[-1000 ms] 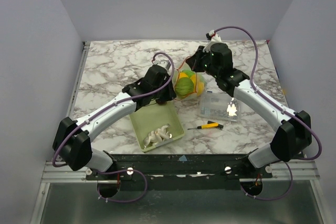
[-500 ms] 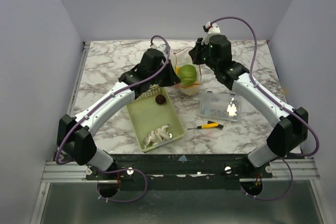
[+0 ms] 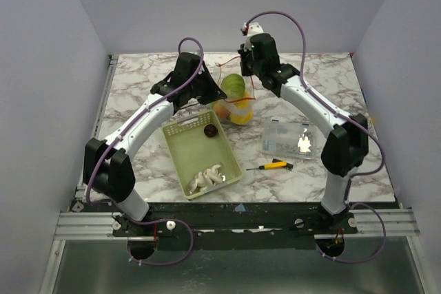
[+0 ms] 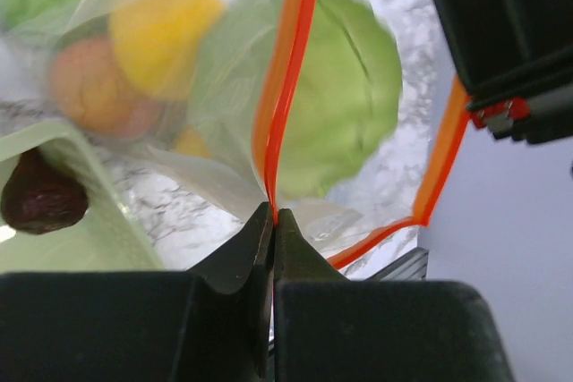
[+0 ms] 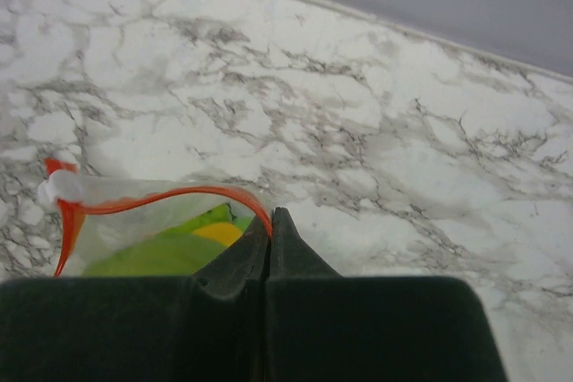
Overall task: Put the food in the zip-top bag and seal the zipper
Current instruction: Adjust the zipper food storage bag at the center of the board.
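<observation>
The clear zip-top bag [image 3: 234,98] hangs lifted between both grippers at the back middle of the table. It holds green, yellow and orange toy food [image 4: 345,109]. My left gripper [image 4: 271,214] is shut on the red-orange zipper [image 4: 286,87] at the bag's left end. My right gripper [image 5: 269,214] is shut on the same zipper [image 5: 161,200] at its right end. A dark purple toy [image 3: 209,130] and white pieces [image 3: 207,175] lie in the pale green basket [image 3: 180,144].
A rigid clear plastic box [image 3: 288,138] lies right of the basket. A small yellow-and-black screwdriver [image 3: 269,165] lies in front of it. Grey walls close in the table's back and sides.
Both grippers have carried the bag toward the back of the table. The left arm has swung off the basket, so the dark purple toy now shows.
</observation>
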Robot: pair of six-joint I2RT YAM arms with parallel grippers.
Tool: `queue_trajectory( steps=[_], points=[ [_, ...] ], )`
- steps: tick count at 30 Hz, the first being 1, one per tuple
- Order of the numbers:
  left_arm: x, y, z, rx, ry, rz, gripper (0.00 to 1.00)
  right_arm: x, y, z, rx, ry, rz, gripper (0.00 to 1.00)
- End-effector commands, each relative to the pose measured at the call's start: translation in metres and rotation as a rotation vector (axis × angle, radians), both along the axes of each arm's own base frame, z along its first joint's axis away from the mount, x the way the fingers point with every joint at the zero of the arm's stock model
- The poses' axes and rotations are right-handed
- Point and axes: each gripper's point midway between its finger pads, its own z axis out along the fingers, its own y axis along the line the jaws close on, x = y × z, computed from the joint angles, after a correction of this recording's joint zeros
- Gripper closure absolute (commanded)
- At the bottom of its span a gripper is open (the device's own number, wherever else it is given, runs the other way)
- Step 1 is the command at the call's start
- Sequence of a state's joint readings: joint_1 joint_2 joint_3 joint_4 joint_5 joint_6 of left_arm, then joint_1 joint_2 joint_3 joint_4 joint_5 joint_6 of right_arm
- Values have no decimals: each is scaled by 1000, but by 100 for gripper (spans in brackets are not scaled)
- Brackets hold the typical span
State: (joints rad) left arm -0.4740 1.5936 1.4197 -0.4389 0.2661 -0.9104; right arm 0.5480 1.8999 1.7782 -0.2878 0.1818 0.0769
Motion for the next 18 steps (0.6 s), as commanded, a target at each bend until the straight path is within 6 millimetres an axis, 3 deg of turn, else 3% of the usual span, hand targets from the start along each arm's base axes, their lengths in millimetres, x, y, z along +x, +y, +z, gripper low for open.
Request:
queue_trajectory(
  steps=[1,3,5,7,9,12,15,18],
  points=[
    [-19,-15,85,-124,-164,-56,100,6,-6,39,-42,-18,-15,99],
    [-21,-21,89,-152,-162,-77,100,3,-2,60,9,-54,2,99],
    [-19,-23,71,-133,-110,-88,100,-1,5,65,58,-73,33,99],
    [-17,-23,51,-113,-55,-77,100,-1,8,52,75,-59,39,99],
    [-19,-27,46,-147,-41,-93,100,2,7,32,68,-22,15,99],
    [-19,-28,56,-165,-67,-100,100,4,10,21,61,1,20,100],
    [-8,-22,66,-165,-91,-80,100,1,18,35,77,-8,69,99],
    [15,-5,69,-167,-111,-29,100,-5,25,49,109,-24,121,99]
  ],
)
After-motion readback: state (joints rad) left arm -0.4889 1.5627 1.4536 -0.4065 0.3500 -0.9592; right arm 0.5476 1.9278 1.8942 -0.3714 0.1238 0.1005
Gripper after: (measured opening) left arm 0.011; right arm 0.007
